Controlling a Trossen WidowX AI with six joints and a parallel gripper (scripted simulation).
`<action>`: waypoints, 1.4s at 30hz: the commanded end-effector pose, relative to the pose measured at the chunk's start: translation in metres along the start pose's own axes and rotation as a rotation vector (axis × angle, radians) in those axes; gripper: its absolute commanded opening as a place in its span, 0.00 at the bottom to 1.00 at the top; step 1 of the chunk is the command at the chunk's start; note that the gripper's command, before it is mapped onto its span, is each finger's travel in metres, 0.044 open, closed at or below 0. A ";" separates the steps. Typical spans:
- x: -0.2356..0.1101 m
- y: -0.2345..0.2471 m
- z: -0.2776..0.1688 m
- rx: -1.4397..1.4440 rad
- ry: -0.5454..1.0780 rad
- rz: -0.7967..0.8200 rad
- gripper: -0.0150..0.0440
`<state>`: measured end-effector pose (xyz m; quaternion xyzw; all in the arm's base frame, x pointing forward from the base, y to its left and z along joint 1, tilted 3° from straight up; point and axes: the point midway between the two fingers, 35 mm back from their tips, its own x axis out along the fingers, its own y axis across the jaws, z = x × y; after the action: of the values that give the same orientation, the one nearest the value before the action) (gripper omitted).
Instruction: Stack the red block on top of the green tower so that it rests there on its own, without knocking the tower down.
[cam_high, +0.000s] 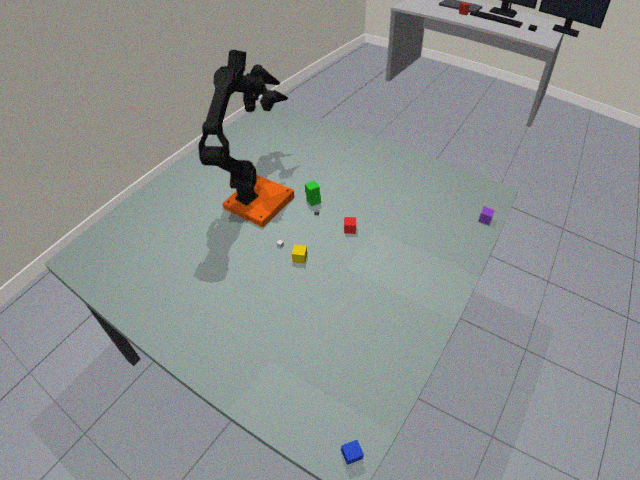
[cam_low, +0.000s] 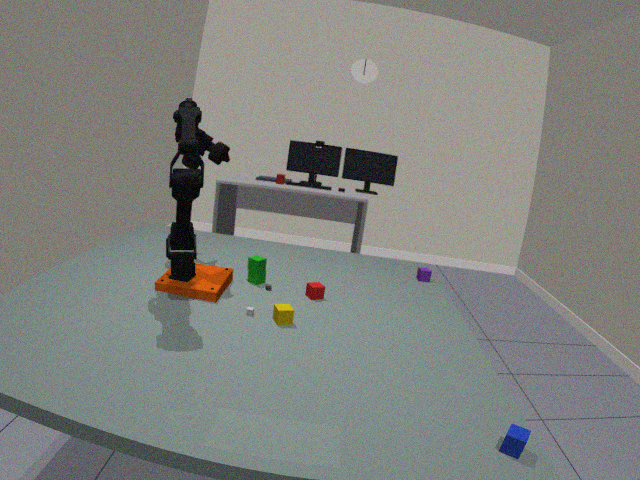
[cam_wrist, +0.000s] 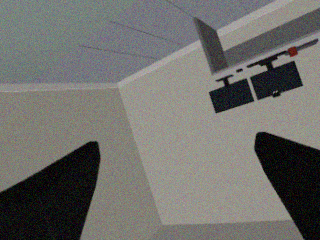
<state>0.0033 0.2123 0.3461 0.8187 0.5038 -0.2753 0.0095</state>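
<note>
The red block (cam_high: 349, 225) (cam_low: 315, 290) lies flat on the table, apart from the other blocks. The green tower (cam_high: 312, 193) (cam_low: 256, 270) stands upright near the robot's orange base, with nothing on top of it. My gripper (cam_high: 283, 89) (cam_wrist: 178, 145) is open and empty, high above the table and well away from the tower and the red block. In the wrist view its two fingers stand wide apart, with only walls, floor and a desk beyond them. In the exterior view the fingers are too small to tell apart.
A yellow block (cam_high: 299, 254) (cam_low: 283, 314), a small white cube (cam_high: 279, 243) (cam_low: 250, 311) and a small dark cube (cam_high: 316, 212) (cam_low: 268, 287) lie near the red block and tower. A purple block (cam_high: 486, 215) (cam_low: 423, 274) and a blue block (cam_high: 352, 451) (cam_low: 514, 440) lie near table edges.
</note>
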 end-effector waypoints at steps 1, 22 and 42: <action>0.001 0.000 0.000 0.005 -0.001 0.003 0.98; 0.074 0.039 -0.015 0.617 -0.056 0.365 1.00; 0.142 0.140 -0.017 1.318 -0.003 0.780 1.00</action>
<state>0.1576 0.2666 0.2667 0.7932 -0.0387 -0.4966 -0.3503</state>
